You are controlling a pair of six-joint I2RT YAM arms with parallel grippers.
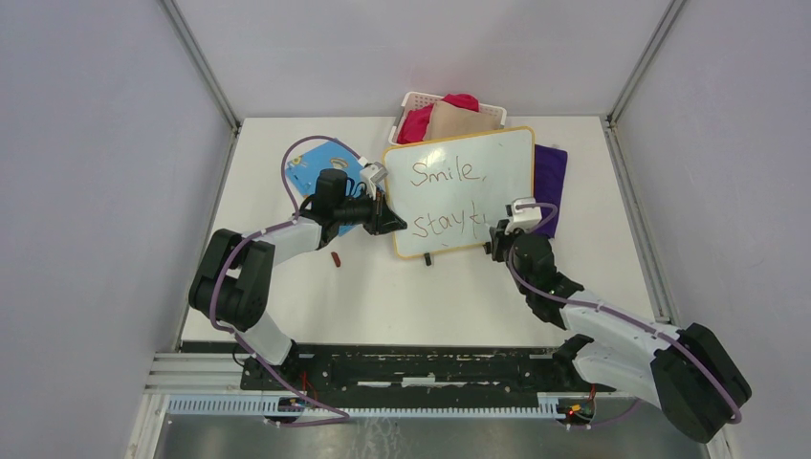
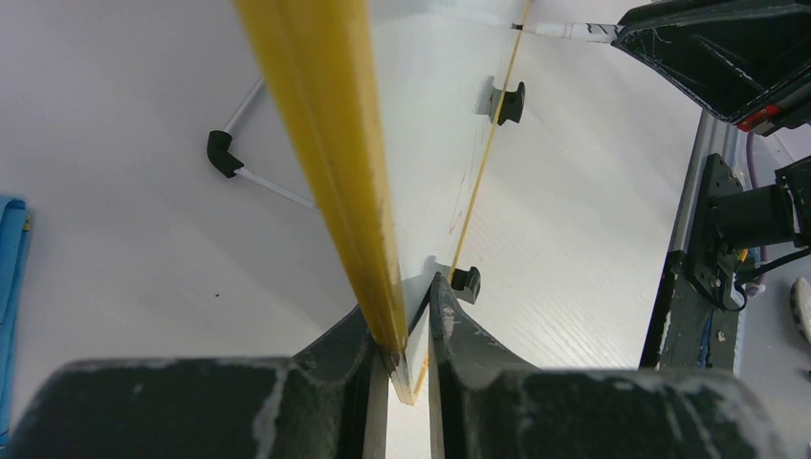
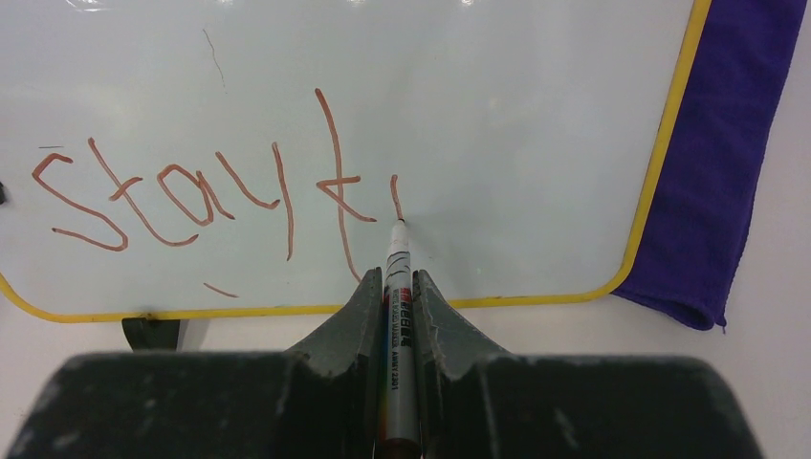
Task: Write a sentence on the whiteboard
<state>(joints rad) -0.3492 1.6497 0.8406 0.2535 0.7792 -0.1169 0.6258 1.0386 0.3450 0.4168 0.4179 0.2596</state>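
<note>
whiteboard [image 1: 507, 186]: stands on black feet, mid-rear of surface [image 1: 383, 296]; purple cloth [image 3: 717, 172] at its right edge
sentence [image 3: 191, 196]: dark-red "Smile," over "stay", then unfinished strokes
left gripper [image 2: 406, 306]: jaws clamped on the board's yellow left edge
right gripper [image 3: 397, 279]: jaws closed on marker [image 3: 398, 253], tip touching board under the last short stroke

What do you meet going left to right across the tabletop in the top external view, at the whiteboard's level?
In order: blue card → left gripper → whiteboard, whose left edge that gripper clamps → purple cloth. The right gripper, holding a marker, overlaps the whiteboard and is left out.
</note>
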